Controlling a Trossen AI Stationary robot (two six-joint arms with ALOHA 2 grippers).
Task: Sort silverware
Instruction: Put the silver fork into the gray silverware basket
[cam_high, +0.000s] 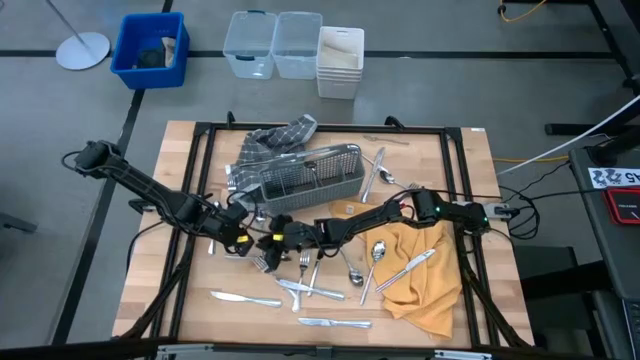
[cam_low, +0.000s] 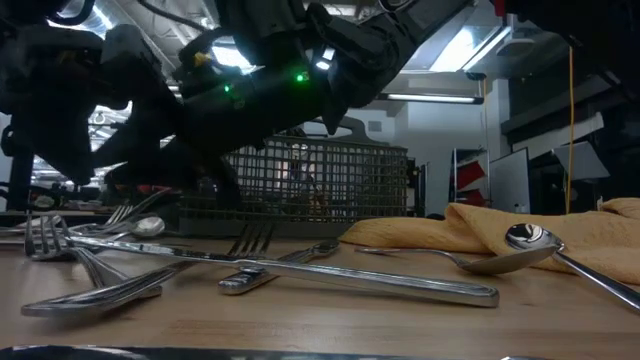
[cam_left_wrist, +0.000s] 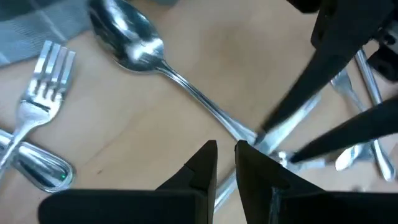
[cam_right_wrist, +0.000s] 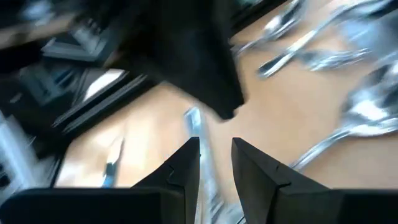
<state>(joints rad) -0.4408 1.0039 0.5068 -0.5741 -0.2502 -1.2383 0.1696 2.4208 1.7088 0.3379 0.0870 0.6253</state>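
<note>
**Two jaws nose to nose among loose silverware**

A wooden table (cam_high: 190, 150) framed by black rails is my working surface, on a grey floor. Beyond its far edge stand a blue bin (cam_high: 150, 48) with a dark lump and something pale inside, two clear tubs (cam_high: 272, 42) whose contents I cannot make out, and a white tub (cam_high: 340, 62) with pale material in it.

Just beyond both my jaws sits the grey wire-mesh caddy (cam_high: 312, 178), partly resting on a crumpled grey cloth (cam_high: 272, 140). From above I see its dividers, but cannot tell whether any piece lies inside. From table height my own arms block its upper part.

My left gripper (cam_high: 243, 240) and right gripper (cam_high: 275, 240) are low over the table and nearly meet. The silverware (cam_high: 310, 285) lies loose on the wood: most on the near side of my jaws, some beside the caddy, and two pieces on a yellow cloth (cam_high: 430, 290) out past my right gripper.

Right ahead of my left gripper (cam_left_wrist: 225, 152) a spoon (cam_left_wrist: 130, 40) lies bowl-up, its handle running in to my tips; a fork (cam_left_wrist: 46, 81) lies off to the side. I am not gripping that handle.

At my right gripper (cam_right_wrist: 216, 149) a silver handle (cam_right_wrist: 196, 124) runs through the gap. That view is smeared, so I cannot tell whether I am clamped on it.
</note>
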